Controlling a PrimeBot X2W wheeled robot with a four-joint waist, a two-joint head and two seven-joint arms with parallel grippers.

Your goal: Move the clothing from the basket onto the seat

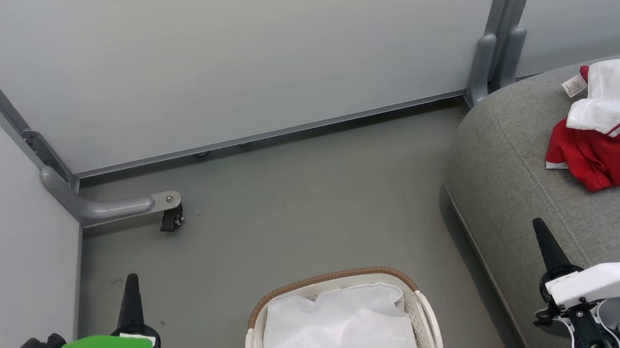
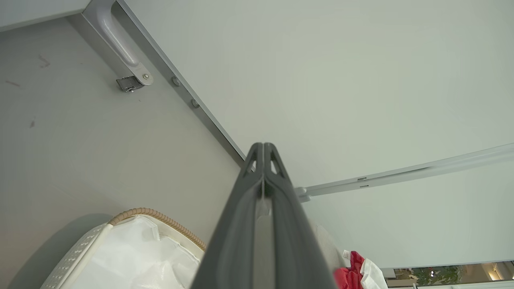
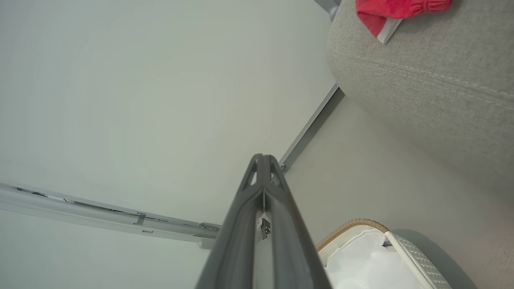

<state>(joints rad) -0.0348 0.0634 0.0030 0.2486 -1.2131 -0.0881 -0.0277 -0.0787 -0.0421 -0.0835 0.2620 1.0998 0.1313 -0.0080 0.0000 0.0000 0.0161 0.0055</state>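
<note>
Grey floor [image 1: 301, 208], pale partitions [image 1: 223, 53] (one castor [image 1: 170, 221])

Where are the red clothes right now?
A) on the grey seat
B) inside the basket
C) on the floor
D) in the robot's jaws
A: the red clothes lie heaped on the grey seat, and the basket shows its white liner with no red on it.

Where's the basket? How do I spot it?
Find the big grey seat on the right; the basket stands on the floor just left of it. It is white with a brown woven rim and white liner, unlike the red clothes on the seat.
</note>
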